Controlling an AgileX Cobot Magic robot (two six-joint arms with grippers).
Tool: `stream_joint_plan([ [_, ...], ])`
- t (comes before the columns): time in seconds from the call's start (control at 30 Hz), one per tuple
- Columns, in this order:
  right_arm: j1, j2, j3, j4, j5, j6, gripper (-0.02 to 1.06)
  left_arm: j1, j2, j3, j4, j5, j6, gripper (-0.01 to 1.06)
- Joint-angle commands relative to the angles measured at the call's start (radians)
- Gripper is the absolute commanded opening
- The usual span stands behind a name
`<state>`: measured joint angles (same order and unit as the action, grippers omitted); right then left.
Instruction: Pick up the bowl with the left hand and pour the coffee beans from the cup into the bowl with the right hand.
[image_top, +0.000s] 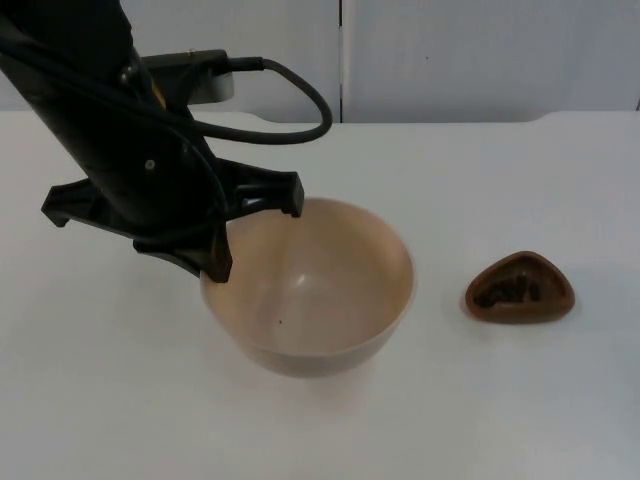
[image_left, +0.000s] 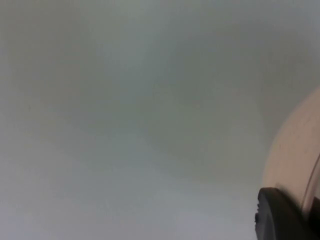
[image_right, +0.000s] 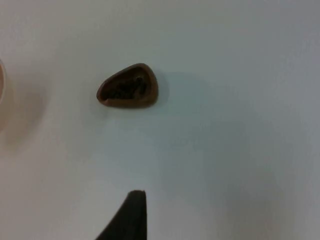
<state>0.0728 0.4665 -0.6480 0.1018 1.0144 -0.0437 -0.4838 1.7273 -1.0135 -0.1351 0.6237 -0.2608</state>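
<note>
Bowl (image_top: 310, 290), cream-coloured and wide, is held tilted above the white table (image_top: 100, 400), and everything else is placed from it. The left gripper (image_top: 255, 235) is at the bowl's rim on the side toward the left arm: its black fingers are pressed together on the rim. In the left wrist view a curved piece of the bowl's pale wall (image_left: 295, 160) shows just beside a black fingertip (image_left: 280, 215).

The cup (image_top: 520, 290), a small brown vessel of rounded triangular outline, sits on the table apart from the bowl, on the side away from the left arm. Dark coffee beans (image_top: 512, 292) lie inside it. The bowl holds no beans.

The right wrist view looks down on the cup (image_right: 128, 86) from well above, with the beans (image_right: 127, 88) visible inside and one black fingertip (image_right: 131, 212) of the right gripper near it; that gripper's fingers are apart.
</note>
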Motion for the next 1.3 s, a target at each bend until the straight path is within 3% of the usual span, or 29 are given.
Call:
stream_joint_plan([
  [0.0, -0.006, 0.076, -0.025, 0.004, -0.030, -0.025, 1.02, -0.006, -0.011, 0.002, -0.003, -0.009, -0.008, 0.00],
  [0.67, -0.004, 0.600, -0.428, 0.006, 0.008, -0.075, 1.02, -0.006, -0.011, 0.002, -0.005, -0.011, -0.008, 0.00],
  [0.97, 0.031, 0.742, -0.438, 0.008, 0.008, -0.077, 1.02, -0.006, -0.011, 0.002, -0.005, -0.013, -0.008, 0.00],
  [1.27, 0.189, 0.926, -0.438, -0.102, -0.056, 0.023, 1.01, -0.006, -0.011, 0.002, -0.005, -0.013, -0.008, 0.00],
])
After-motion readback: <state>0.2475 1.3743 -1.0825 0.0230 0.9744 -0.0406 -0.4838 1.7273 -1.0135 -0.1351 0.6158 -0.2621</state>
